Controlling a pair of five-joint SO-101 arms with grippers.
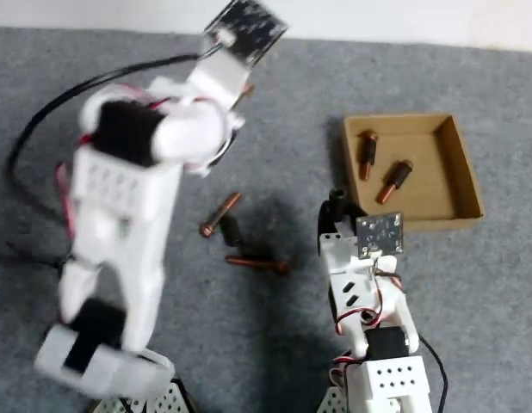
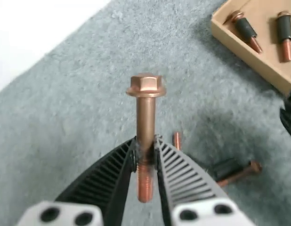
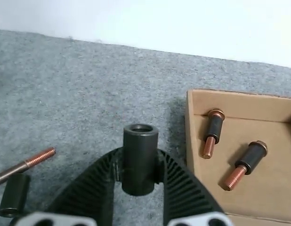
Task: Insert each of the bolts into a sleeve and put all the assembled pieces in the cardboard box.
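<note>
Your left gripper (image 2: pixel 146 145) pinches a copper bolt (image 2: pixel 146 108); your right gripper (image 3: pixel 139 162) pinches a black sleeve (image 3: pixel 140 141) beside the cardboard box (image 3: pixel 239 101).

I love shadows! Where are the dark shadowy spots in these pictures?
High view: a soft dark patch lies on the grey mat around the loose bolts, left of the cardboard box. Left wrist view: a darker band runs along the box's side. Right wrist view: faint shade beside the box.

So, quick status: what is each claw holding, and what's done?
Left gripper shut on bolt. Right gripper shut on sleeve. Two assembled pieces in cardboard box. Two loose bolts, spare sleeve on carpet.
</note>
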